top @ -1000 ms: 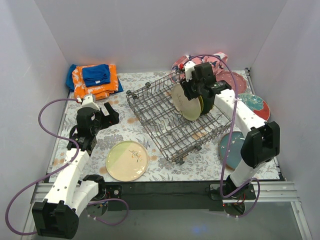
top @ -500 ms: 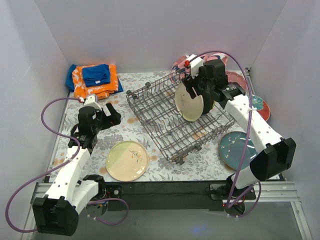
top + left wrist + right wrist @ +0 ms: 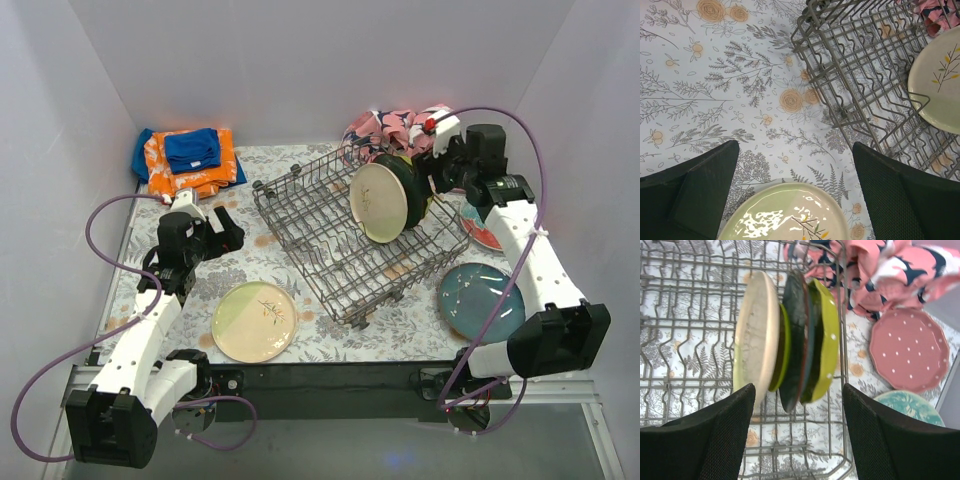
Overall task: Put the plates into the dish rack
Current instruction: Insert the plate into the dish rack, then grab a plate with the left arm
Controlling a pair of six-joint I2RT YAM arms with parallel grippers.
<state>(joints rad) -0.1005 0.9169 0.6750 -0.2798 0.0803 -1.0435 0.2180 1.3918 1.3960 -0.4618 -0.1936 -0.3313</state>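
Note:
The dish rack (image 3: 345, 250) is a grey wire basket in the middle of the table. Several plates stand upright together at its far right end: a cream plate (image 3: 378, 200) in front, then a dark green plate (image 3: 795, 340) and a lime green plate (image 3: 826, 335). My right gripper (image 3: 432, 172) is open and empty, just right of them; in the right wrist view the gripper (image 3: 797, 440) has its jaws wide apart. A cream and green leaf-sprig plate (image 3: 254, 320) lies flat at the front left. My left gripper (image 3: 226, 238) is open and empty, above the plate's (image 3: 785, 217) far edge.
A teal plate (image 3: 480, 300) lies right of the rack. A dotted pink plate (image 3: 910, 355) and a teal patterned plate (image 3: 907, 407) lie at the far right. A pink-and-navy cloth (image 3: 395, 125) sits behind the rack. Orange and blue cloths (image 3: 188, 160) sit back left.
My right gripper has drawn back to the right, away from the cream plate, which stays standing in the rack. The right arm has swung outward. The left arm has barely moved.

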